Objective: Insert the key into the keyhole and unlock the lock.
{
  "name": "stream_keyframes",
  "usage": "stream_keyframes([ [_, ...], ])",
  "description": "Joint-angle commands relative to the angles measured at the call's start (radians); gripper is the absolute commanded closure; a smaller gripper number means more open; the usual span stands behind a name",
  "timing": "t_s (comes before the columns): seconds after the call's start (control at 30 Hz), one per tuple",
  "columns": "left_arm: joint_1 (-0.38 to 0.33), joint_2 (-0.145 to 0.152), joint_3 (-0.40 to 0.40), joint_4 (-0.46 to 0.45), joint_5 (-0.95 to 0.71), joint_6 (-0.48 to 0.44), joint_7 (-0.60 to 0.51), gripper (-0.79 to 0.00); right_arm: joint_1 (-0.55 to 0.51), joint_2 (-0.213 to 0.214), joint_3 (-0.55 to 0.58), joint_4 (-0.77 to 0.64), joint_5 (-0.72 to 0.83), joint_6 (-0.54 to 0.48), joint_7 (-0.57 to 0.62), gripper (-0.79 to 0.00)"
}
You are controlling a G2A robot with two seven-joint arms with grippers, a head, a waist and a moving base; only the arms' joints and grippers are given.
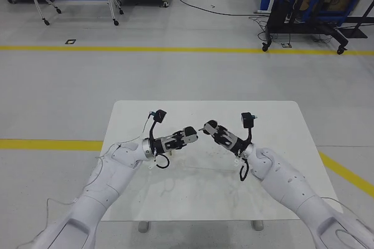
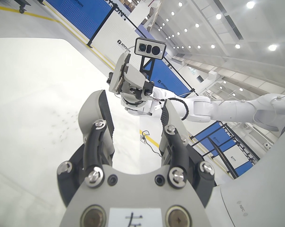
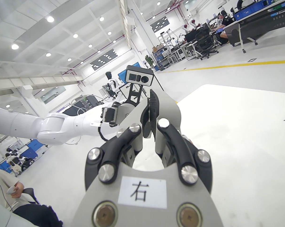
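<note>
Your left gripper (image 2: 135, 99) stands apart, empty; right gripper (image 3: 150, 98) pinches what looks like the key (image 3: 144, 118): probably stiff, slick; grip its bow.

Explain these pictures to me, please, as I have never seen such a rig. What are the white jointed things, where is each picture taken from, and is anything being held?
This is a two-armed robot. The top view looks down from a camera on the robot onto a white rectangular table. Above it, the left gripper and the right gripper face each other closely. The other two pictures come from cameras on the wrists, each looking along its own grey two-fingered gripper. The left one is open and holds nothing. The right one is shut, and I cannot tell whether something thin is pinched in it. The tabletop bears faint dark scuff marks.
</note>
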Motion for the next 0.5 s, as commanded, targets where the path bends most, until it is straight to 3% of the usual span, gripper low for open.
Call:
stream_keyframes([
  [0.0, 0.004, -0.002, -0.005, -0.004, 0.016, 0.0, 0.008, -0.391, 0.002, 0.003, -0.01, -0.009, 0.04, 0.0, 0.037, 0.0],
  [0.37, 0.018, -0.01, -0.025, -0.008, 0.069, 0.0, 0.044, -0.314, 0.022, 0.008, -0.029, -0.005, 0.155, 0.0, 0.177, 0.0],
  [0.4, 0.019, -0.011, -0.028, -0.007, 0.071, 0.0, 0.049, -0.286, 0.022, 0.008, -0.028, -0.004, 0.16, 0.0, 0.184, 0.0],
  [0.47, 0.021, -0.011, -0.033, -0.007, 0.076, 0.0, 0.054, -0.068, 0.023, 0.008, -0.027, -0.003, 0.166, 0.0, 0.197, 0.0],
])
